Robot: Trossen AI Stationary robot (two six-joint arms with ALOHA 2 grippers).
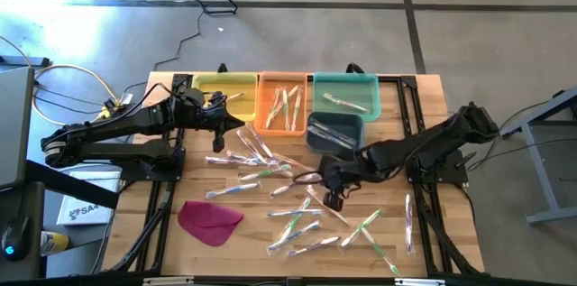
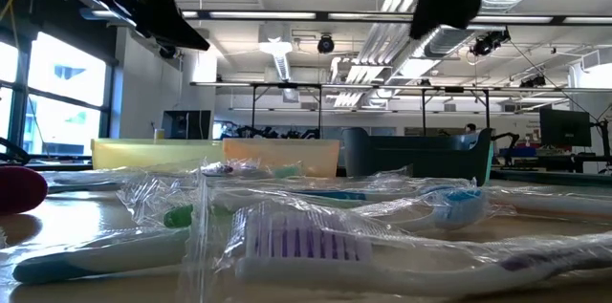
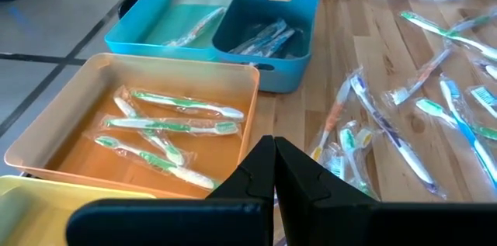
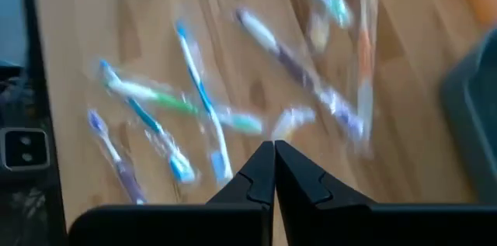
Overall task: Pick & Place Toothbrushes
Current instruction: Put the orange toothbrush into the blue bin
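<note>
My right gripper (image 1: 334,198) hung over the loose toothbrushes (image 1: 293,223) mid-table, fingers together, empty — no pick made. Left gripper (image 1: 236,124), also closed, waited by the bins (image 1: 285,79), sorted by colour.

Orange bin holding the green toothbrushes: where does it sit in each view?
High view: orange bin, middle of the row at the table's far edge, between the yellow bin and the teal bin.
Low view: its pale orange wall shows behind the wrapped toothbrushes, center-left.
Left wrist view: large, left of center, green toothbrushes inside.
Right wrist view: a blurred corner of it, top right.
Shared landmark: the teal bin.
</note>
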